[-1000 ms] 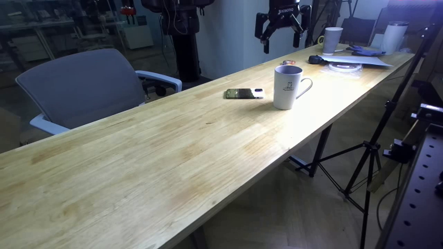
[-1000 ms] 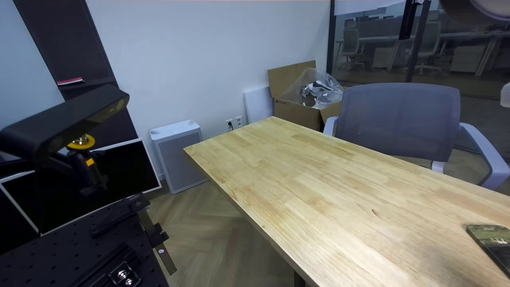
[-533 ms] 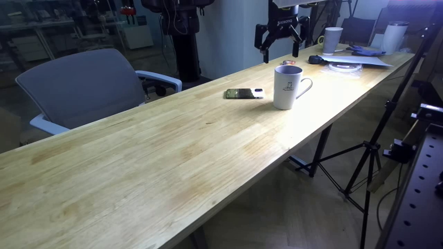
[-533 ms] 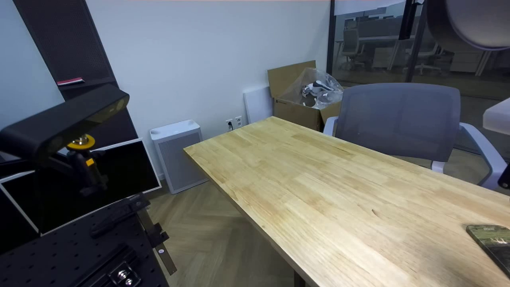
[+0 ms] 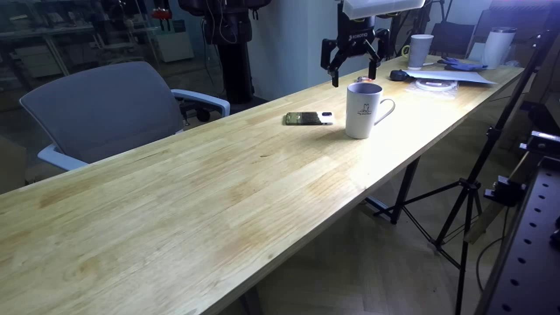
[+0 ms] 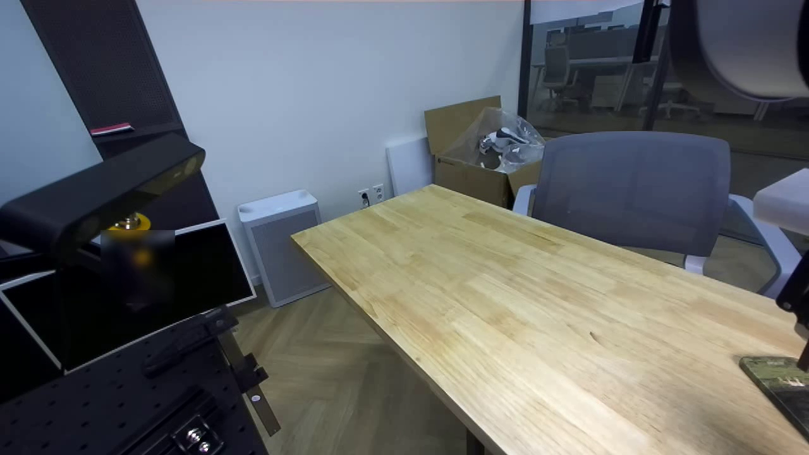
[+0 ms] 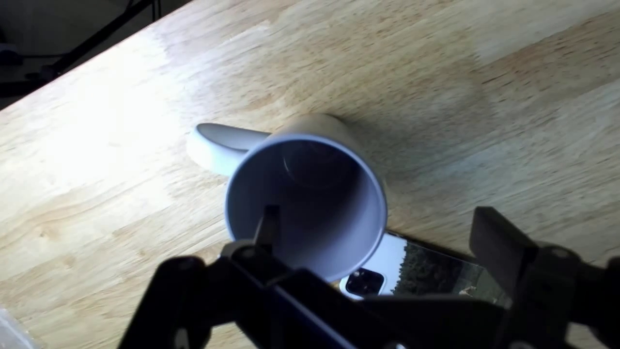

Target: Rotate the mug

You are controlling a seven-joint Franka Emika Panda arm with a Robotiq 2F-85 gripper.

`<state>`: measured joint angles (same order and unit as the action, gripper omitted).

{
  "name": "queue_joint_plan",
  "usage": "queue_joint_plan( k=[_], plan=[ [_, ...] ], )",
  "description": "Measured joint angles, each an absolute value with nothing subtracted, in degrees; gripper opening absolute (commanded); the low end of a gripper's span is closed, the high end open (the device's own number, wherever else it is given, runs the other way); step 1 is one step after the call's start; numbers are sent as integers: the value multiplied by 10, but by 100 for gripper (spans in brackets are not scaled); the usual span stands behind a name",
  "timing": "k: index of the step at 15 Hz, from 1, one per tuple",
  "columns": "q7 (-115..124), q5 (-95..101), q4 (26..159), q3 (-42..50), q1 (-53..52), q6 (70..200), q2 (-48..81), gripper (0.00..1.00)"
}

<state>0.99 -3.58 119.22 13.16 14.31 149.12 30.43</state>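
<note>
The white mug (image 5: 359, 111) stands upright on the wooden table in an exterior view, its handle on the right. In the wrist view the mug (image 7: 358, 232) shows its dark inside from above, handle at upper left. It is out of view in the remaining exterior view. My gripper (image 5: 354, 79) is open and empty, pointing down, above the table and behind the mug's rim in that view. In the wrist view the gripper (image 7: 378, 211) has one finger overlapping the mug's opening and the other right of the mug. I cannot tell whether that finger touches it.
A phone (image 5: 309, 118) lies flat beside the mug; it also shows in the wrist view (image 7: 431, 269). Farther back are a paper sheet (image 5: 455, 76), a cup (image 5: 421, 51), a tumbler (image 5: 498, 47) and blue gloves (image 5: 461, 64). A grey chair (image 5: 109, 109) stands at the table's long edge.
My gripper has moved down toward the table and slightly left in an exterior view, fingers still open. Part of the arm has come into sight above it. The mug and phone have not moved.
</note>
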Motion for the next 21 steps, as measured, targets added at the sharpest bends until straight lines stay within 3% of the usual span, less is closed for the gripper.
queue_joint_plan(
  k=[11, 20, 21],
  plan=[
    [7, -41, 1192, 120, 148, 1503, 318, 100],
    [-31, -49, 1192, 80, 182, 1600, 367, 100],
    [-36, -49, 1192, 76, 187, 1605, 370, 75]
  ],
)
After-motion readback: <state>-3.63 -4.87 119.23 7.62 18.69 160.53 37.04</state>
